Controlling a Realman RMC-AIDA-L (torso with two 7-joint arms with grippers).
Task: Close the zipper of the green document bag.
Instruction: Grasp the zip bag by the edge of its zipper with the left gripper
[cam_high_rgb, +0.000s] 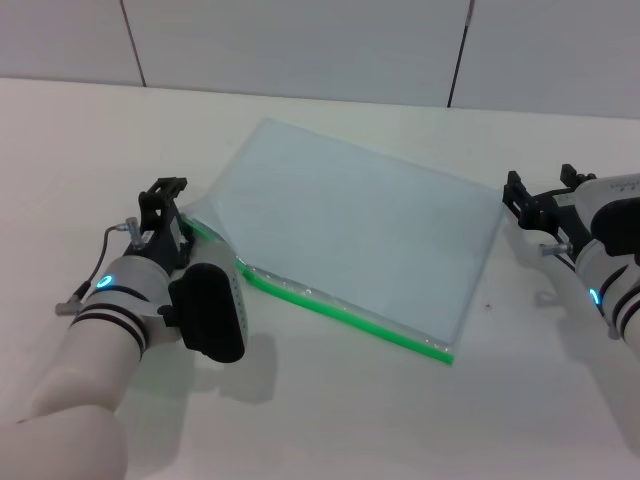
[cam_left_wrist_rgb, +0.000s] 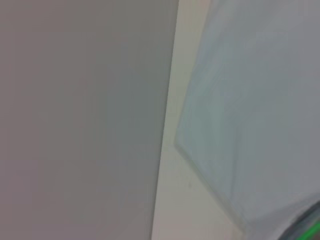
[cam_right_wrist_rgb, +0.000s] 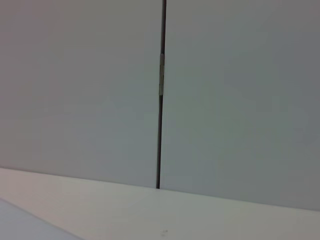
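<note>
Head view: the left gripper (cam_high_rgb: 172, 215) sits nearest, low on the robot's left, its tip against the green document bag (cam_high_rgb: 350, 230) at the near-left corner, where the zipper (cam_high_rgb: 340, 310) begins; whether its fingers pinch anything cannot be told. The bag lies flat on the white table (cam_high_rgb: 330, 420), skewed, translucent pale blue-grey, the zipper a bright green strip along its near long edge, slightly wavy near the left end. No slider can be made out. The right gripper (cam_high_rgb: 528, 205) hovers just off the bag's far-right corner, fingers open. Judgement: one arm should pin the bag while the other draws the slider straight along the strip. Left wrist view: pale bag sheet, green sliver at one corner. Right wrist view: wall, table and a bit of the bag at the lower left.
</note>
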